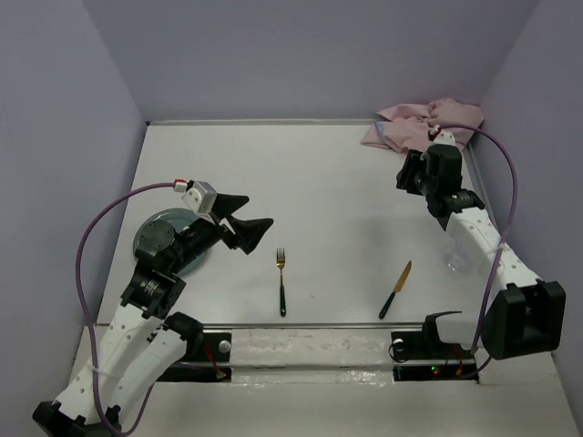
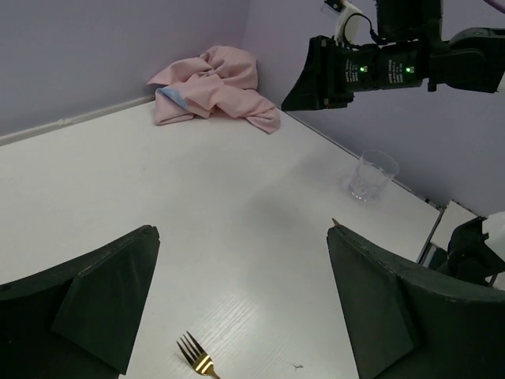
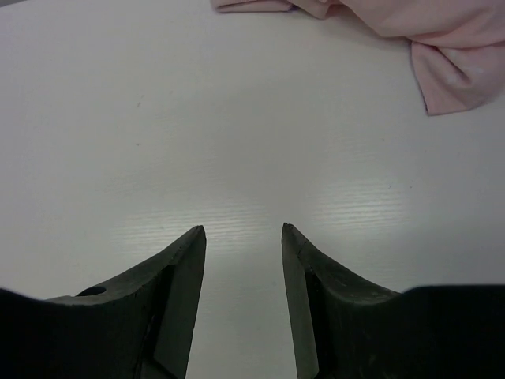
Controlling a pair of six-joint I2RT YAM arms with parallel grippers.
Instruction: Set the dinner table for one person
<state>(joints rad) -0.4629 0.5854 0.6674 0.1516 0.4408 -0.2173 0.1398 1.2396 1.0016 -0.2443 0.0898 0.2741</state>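
The white dinner table (image 1: 337, 182) holds a gold fork with a dark handle (image 1: 281, 282) and a gold knife with a dark handle (image 1: 395, 289) near the front edge. A blue-grey plate (image 1: 164, 235) lies at the left, partly under my left arm. A clear glass (image 1: 454, 259) stands at the right, partly behind my right arm. My left gripper (image 1: 253, 214) is open and empty above the table, left of the fork; the fork's tines (image 2: 197, 359) show below it. My right gripper (image 1: 403, 177) is open and empty above bare table (image 3: 158, 118), near the pink cloth (image 3: 442, 47).
The crumpled pink cloth (image 1: 424, 123) lies in the back right corner, also in the left wrist view (image 2: 213, 91). The glass (image 2: 372, 175) stands near the right edge. Lilac walls close the table on three sides. A metal rail (image 1: 301, 341) runs along the front edge.
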